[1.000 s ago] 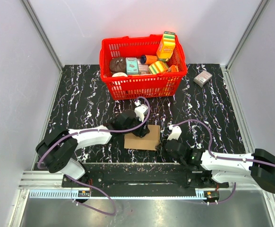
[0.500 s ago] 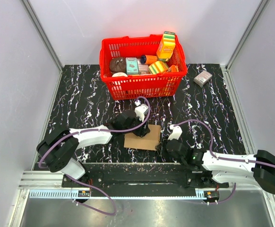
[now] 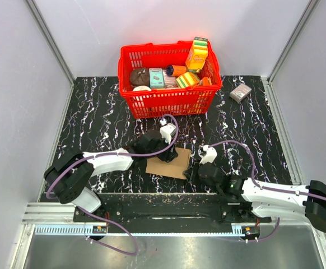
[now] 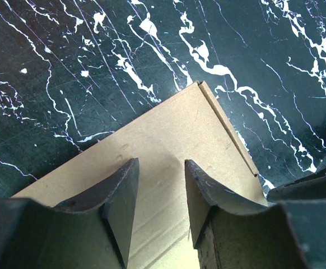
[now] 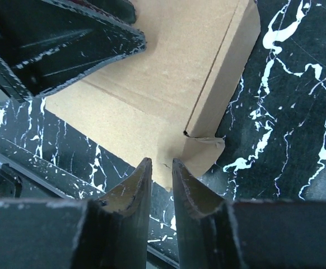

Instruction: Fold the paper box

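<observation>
On the black marbled table (image 3: pixel 96 123), in the top view, the paper box (image 3: pixel 174 167) is seen as a flat brown sheet lying near the front edge, between the two arms and well short of the red basket (image 3: pixel 163 103) of packages at the back. The left gripper (image 3: pixel 167 155) is set over the sheet's far part, and the right gripper (image 3: pixel 195 168) is placed at its right-hand near corner. A small grey-pink box (image 3: pixel 241 92) is left apart at the far right. In the left wrist view, the two fingers (image 4: pixel 121 190) are held apart above the bare cardboard, with nothing caught between them. The sheet is spread beneath and ahead of the tips, and one corner with a narrow creased strip is pointed away over the table. In the right wrist view, the fingers (image 5: pixel 188 185) are drawn close, with only a slim gap left. The near edge of the sheet is met just at their tips, beside a notch and a small tab. Whether that edge is pinched cannot be told. The left gripper is seen as a dark mass over the sheet's far left part.
</observation>
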`<state>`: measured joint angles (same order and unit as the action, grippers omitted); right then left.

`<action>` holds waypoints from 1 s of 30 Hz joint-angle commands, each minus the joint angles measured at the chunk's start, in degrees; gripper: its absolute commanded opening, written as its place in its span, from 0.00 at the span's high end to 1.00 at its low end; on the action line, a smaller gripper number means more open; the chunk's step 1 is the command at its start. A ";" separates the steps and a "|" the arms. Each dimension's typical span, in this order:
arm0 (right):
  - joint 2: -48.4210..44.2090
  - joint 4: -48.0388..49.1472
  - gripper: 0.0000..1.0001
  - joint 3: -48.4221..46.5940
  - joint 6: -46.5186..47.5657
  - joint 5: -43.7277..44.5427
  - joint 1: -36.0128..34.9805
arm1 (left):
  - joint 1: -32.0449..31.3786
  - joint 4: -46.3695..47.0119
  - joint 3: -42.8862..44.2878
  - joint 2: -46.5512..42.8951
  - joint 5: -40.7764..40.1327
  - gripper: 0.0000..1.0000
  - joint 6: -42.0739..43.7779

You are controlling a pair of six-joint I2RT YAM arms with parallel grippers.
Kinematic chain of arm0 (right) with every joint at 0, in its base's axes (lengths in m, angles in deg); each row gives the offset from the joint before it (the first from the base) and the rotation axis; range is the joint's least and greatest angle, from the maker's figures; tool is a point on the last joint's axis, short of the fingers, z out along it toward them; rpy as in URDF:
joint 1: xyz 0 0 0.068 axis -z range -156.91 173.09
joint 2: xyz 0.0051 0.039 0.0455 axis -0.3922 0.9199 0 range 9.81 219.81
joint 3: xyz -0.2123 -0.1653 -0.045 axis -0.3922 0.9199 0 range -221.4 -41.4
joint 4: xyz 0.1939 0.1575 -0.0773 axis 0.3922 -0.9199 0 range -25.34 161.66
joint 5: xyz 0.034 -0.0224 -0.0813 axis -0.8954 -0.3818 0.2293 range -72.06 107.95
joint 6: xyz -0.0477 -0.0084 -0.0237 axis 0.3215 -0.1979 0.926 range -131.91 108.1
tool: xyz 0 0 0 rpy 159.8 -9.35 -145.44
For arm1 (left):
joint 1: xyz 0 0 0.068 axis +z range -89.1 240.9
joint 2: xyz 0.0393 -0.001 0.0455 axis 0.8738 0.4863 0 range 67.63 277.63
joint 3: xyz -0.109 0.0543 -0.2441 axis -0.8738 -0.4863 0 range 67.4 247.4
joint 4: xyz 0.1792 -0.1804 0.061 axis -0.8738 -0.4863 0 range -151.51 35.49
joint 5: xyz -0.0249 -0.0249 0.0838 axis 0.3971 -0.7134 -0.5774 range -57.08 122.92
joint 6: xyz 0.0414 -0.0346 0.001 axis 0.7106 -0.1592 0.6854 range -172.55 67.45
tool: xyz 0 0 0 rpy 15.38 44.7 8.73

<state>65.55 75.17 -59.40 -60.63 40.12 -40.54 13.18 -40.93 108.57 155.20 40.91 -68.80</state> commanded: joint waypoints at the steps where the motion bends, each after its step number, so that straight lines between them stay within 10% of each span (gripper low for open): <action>1: -1.52 -0.34 0.71 -2.30 -1.46 -0.90 0.88 | -0.09 -0.40 1.11 1.38 2.03 0.58 0.52; 7: -1.69 -7.18 0.31 -4.67 0.04 0.32 1.06 | 0.00 -0.40 1.11 1.29 2.12 0.58 0.52; 30: 5.60 -1.05 0.30 -4.59 0.04 -2.66 1.41 | 0.09 -1.54 0.58 1.73 0.63 0.59 0.61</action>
<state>69.40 71.17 -62.48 -60.98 37.78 -39.71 13.24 -40.66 108.68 155.55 41.08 -68.80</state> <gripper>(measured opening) 0.694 0.416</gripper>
